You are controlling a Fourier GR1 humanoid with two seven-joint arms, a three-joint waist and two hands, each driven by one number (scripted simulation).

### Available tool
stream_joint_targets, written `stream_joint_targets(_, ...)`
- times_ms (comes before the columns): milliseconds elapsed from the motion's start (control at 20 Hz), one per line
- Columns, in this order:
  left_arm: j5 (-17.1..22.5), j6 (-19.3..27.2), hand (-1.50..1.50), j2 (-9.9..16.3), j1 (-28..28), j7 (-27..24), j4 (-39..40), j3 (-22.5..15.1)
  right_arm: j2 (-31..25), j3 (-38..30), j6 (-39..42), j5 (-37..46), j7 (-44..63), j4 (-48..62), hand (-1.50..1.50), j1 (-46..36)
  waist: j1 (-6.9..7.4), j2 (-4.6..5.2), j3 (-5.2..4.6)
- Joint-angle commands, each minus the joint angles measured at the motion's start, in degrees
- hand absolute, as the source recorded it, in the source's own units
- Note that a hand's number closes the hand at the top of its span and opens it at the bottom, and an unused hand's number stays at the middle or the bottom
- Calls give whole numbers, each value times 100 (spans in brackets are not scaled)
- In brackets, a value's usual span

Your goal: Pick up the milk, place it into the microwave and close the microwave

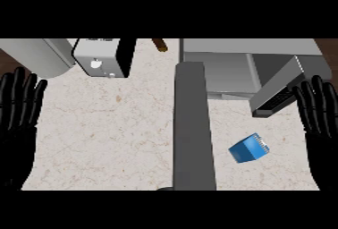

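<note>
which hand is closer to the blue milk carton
The right hand, at the view's right edge. The blue milk carton lies on the counter just below and inward of it, while the left hand rests at the far left edge.

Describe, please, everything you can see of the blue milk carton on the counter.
The milk carton is a small blue box with a paler, striped end face turned toward the upper right. It sits tilted on the speckled counter, right of the long grey microwave door and below the open microwave. Neither hand touches it; the open right hand shows at the right edge.
</note>
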Motion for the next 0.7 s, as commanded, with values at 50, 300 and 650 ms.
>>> stream_joint_targets(50, 532, -410, -150, 273, -22, -131, 172, 435, -216, 47, 302, -154, 399, -205, -150, -252, -60, -77, 137)
stream_joint_targets(300, 1517, -748, -150, -80, -207, 51, 588, 229, -455, 153, 1217, -1499, 528, -673, -150, 15, -111, -84, 131)
stream_joint_targets(650, 2596, -1417, -150, 343, 606, 132, 85, 1071, -478, -137, 1391, -1657, 676, -1234, -150, 782, -70, -84, 140)
